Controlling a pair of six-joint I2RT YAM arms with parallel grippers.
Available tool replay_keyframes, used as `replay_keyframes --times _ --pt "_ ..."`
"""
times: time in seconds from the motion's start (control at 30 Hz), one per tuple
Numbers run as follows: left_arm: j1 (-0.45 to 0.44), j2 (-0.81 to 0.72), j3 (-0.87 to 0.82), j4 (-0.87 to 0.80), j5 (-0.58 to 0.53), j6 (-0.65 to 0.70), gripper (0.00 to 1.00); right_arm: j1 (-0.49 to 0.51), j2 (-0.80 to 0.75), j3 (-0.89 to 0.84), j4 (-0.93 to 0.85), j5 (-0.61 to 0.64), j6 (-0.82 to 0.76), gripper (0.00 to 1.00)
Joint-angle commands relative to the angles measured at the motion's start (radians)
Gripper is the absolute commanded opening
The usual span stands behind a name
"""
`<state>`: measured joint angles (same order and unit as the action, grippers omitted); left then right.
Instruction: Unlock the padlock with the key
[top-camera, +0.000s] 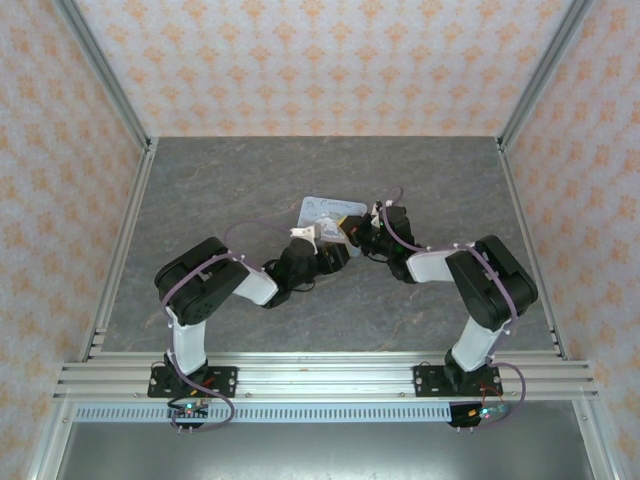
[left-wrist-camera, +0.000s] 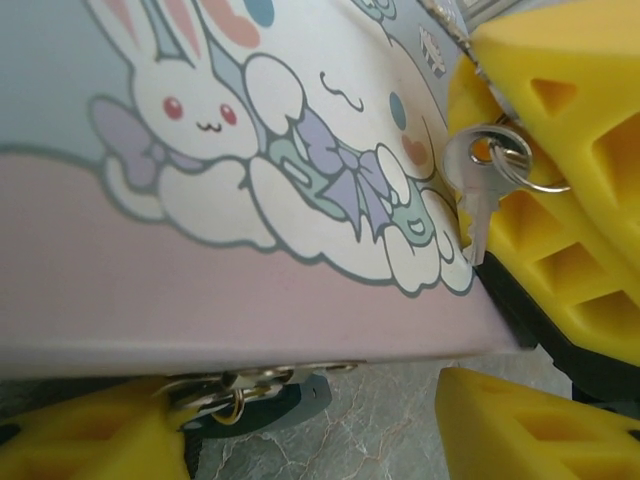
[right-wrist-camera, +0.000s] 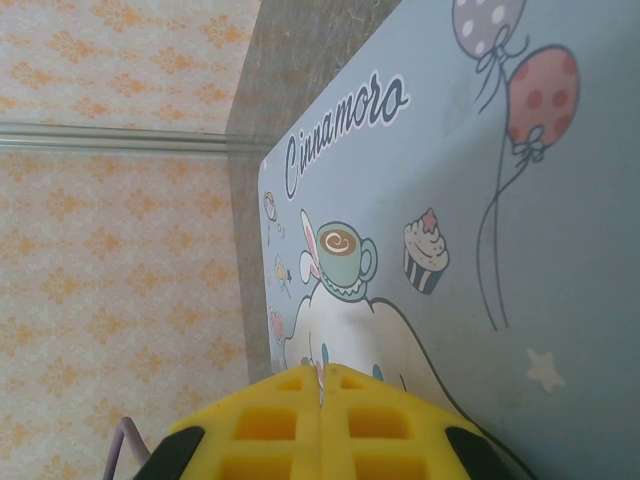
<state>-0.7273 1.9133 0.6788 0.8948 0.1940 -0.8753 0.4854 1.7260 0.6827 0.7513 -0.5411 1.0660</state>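
The tiny dark blue-green padlock (left-wrist-camera: 290, 398) hangs on a metal hasp (left-wrist-camera: 250, 380) under the front edge of the pastel cartoon tin box (left-wrist-camera: 200, 290) (top-camera: 330, 210). My left gripper (left-wrist-camera: 315, 440) (top-camera: 318, 242) is open; its left finger (left-wrist-camera: 90, 440) sits right beside the padlock and its right finger (left-wrist-camera: 530, 420) stands well apart. In the left wrist view, the silver key (left-wrist-camera: 478, 200) on its ring points blade-down over the lid. My right gripper (right-wrist-camera: 322, 385) (top-camera: 360, 232) is shut on the key's ring. The padlock's keyhole is hidden.
The box lies mid-table on the grey marbled surface (top-camera: 250, 180), and both arms crowd together above it. Patterned walls (top-camera: 320, 60) and metal frame rails (top-camera: 120, 230) enclose the table on three sides.
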Motion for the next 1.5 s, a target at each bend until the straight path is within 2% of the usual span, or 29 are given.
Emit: replay_keyframes --times 0.0,0.2,0.5,0.87,1.13,1.47 --pt "-0.020 0.066 0.008 0.024 0.013 -0.051 0.62 0.004 0.031 -0.008 -0.012 -0.001 0.009 0.00" --pt "-0.019 0.056 -0.027 0.249 0.062 -0.173 0.61 0.004 0.041 -0.008 -0.001 0.000 0.017 0.00" --pt "-0.030 0.060 -0.069 0.381 0.021 -0.283 0.61 0.004 0.044 -0.006 0.005 0.000 0.018 0.00" --pt "-0.036 0.064 -0.103 0.305 -0.078 -0.298 0.60 0.004 0.058 -0.017 0.031 -0.003 0.029 0.00" --pt "-0.025 0.042 -0.101 0.166 -0.113 -0.276 0.59 0.002 0.056 -0.017 0.033 -0.002 0.031 0.00" --pt "-0.001 0.032 -0.102 0.081 -0.159 -0.245 0.52 0.004 0.059 -0.014 0.033 0.000 0.033 0.00"
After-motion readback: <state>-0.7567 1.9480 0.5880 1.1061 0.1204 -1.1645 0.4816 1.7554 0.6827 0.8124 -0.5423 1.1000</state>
